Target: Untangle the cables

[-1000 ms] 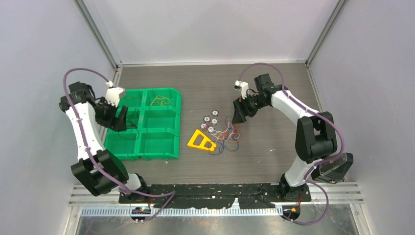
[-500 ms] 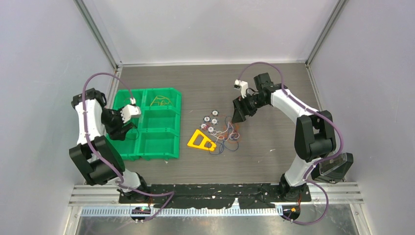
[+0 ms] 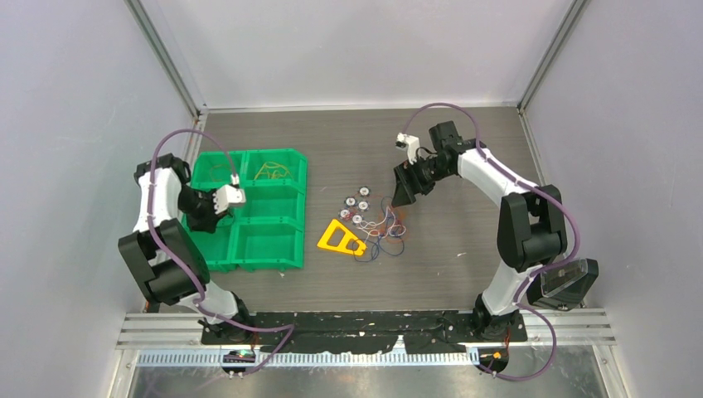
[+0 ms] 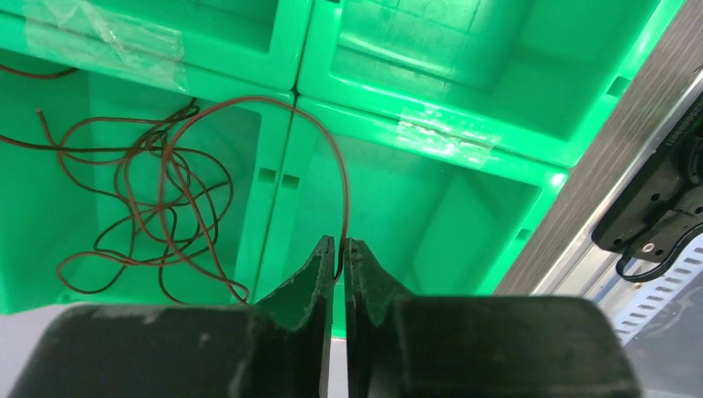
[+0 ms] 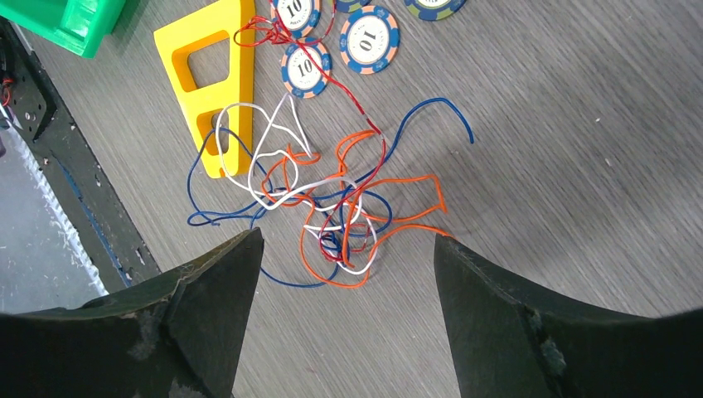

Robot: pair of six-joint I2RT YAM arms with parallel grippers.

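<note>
Overhead and wrist views, left to right. At 9 o'clock on the table the green tray is sitting; the left gripper is hanging over its left-hand column of compartments; in the left wrist view its fingers are standing pressed almost together and pinching a single strand of the brown wire; that strand is arcing from the fingertips toward 12 o'clock, crossing a divider, and joining the loose coil lying in the compartment at 9 o'clock of the fingertips. A yellow wire is resting in the tray's compartment at 1 o'clock. Near table centre a yellow frame is lying flat, with poker chips at its 1 o'clock; the tangle of cables, orange, blue, white and red, is lying at 3 o'clock of the frame, some strands overlapping it. I am seeing the right gripper hovering at 1 o'clock of the tangle, its jaws spread wide and apart from the strands.
</note>
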